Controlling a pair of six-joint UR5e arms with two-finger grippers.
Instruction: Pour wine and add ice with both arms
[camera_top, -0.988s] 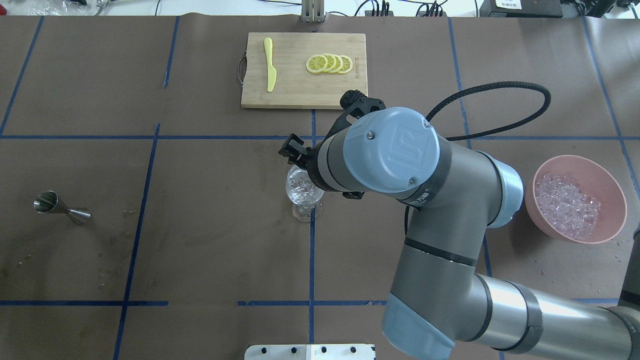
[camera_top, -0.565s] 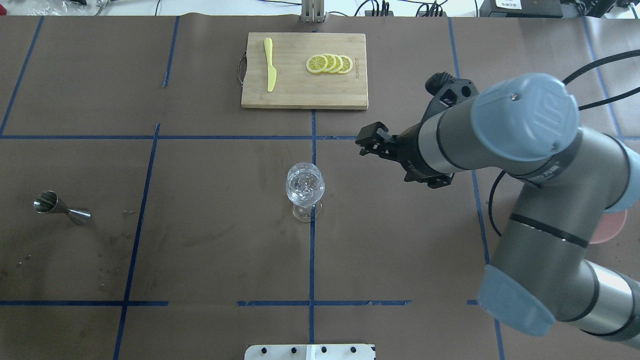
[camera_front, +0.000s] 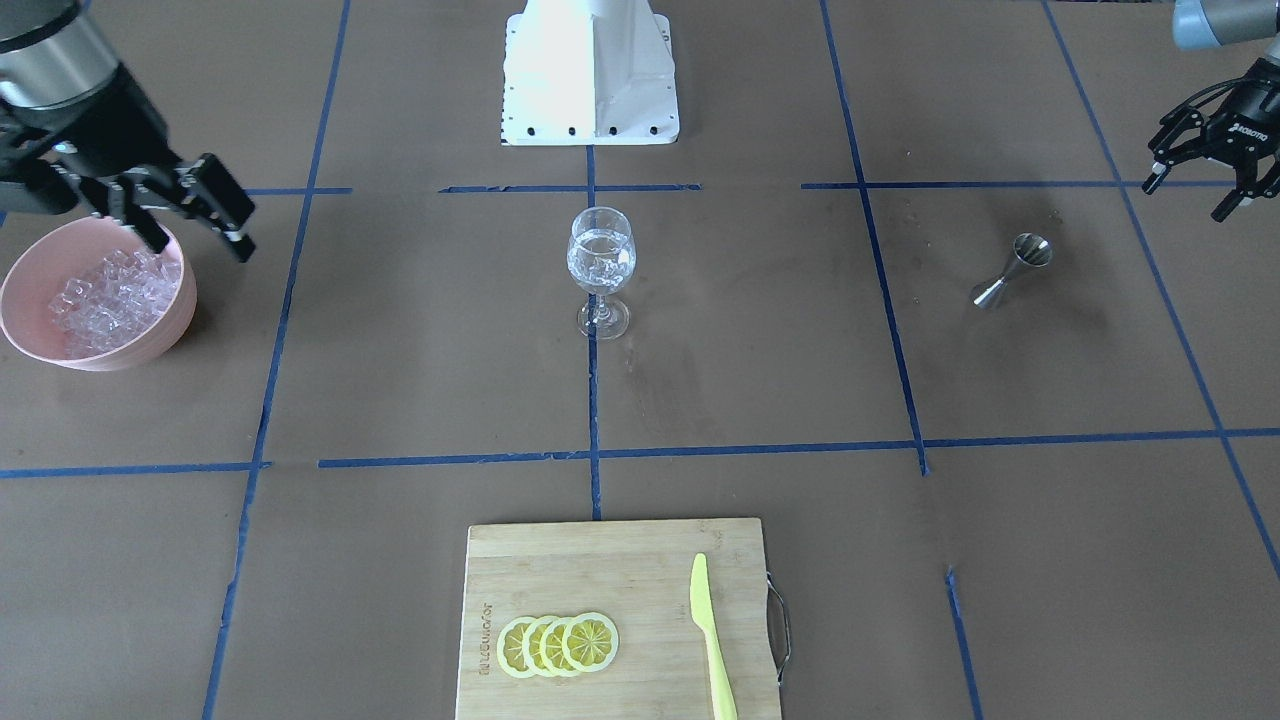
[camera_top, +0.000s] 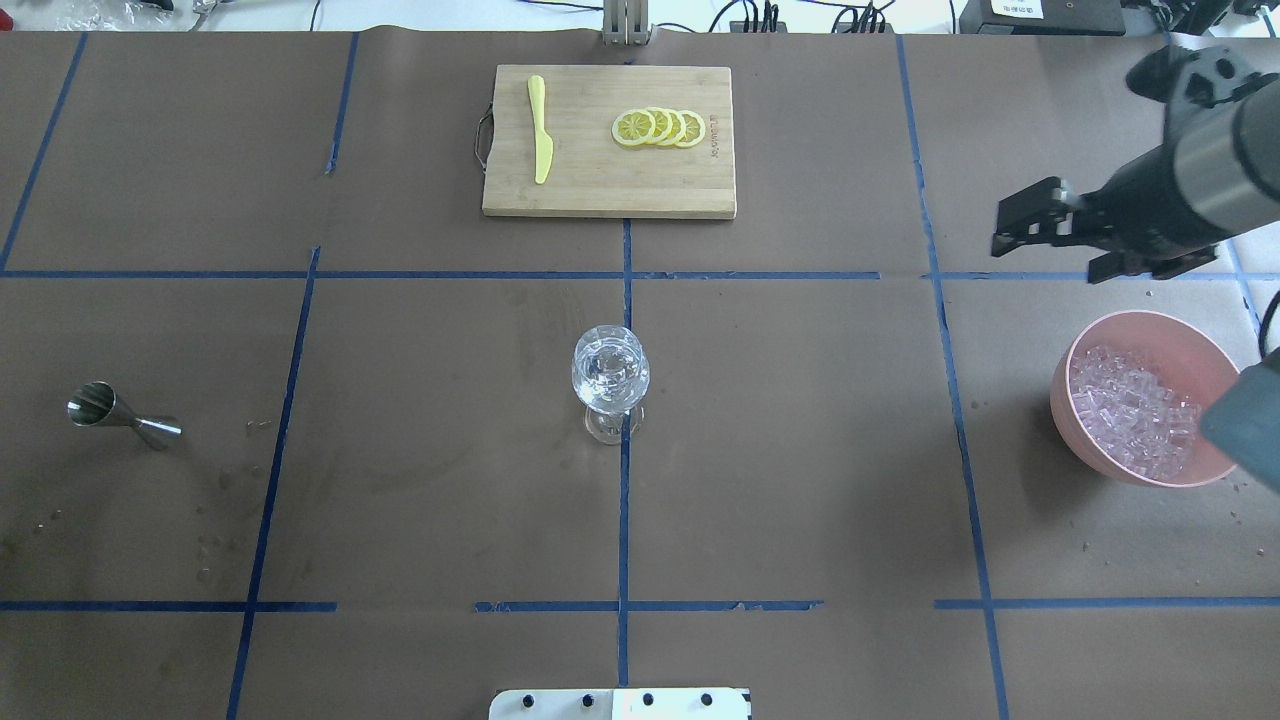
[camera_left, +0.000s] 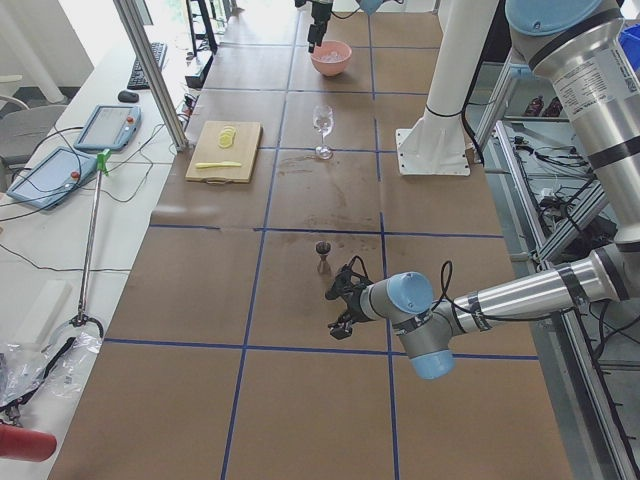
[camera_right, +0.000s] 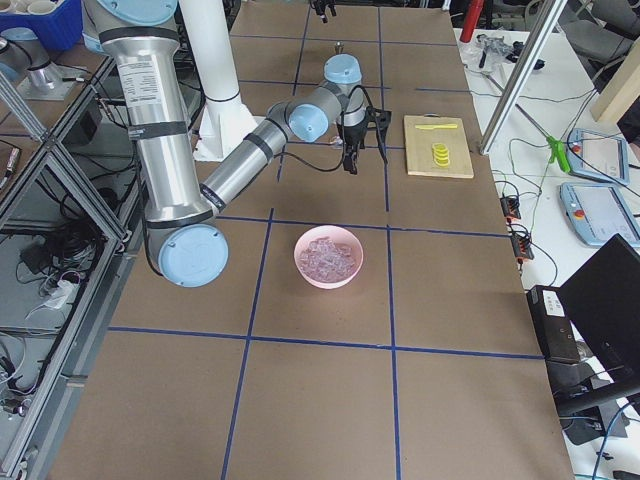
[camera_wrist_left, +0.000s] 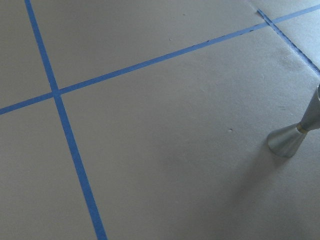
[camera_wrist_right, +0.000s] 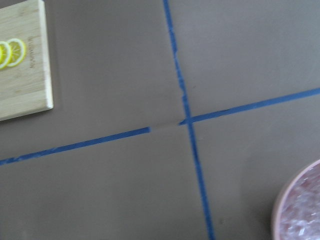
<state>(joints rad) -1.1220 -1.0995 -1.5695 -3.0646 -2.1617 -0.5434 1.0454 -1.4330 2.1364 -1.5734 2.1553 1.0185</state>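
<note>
Where ROBOTIQ marks the left hand (camera_front: 1195, 190), cutting board (camera_front: 620, 570) engraving unreadable

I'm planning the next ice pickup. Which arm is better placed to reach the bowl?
Right. The right gripper, open, hovers just beside the bowl of ice; the left gripper hangs at the opposite end, beyond the jigger.

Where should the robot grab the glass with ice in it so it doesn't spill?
Probably the thin stem of the wine glass, just under the round cup part, coming in level from the side. The glass stands upright, and its cup part is wide, smooth and holds ice, so a grab from above would meet the open rim. The right gripper is open and holds nothing.
</note>
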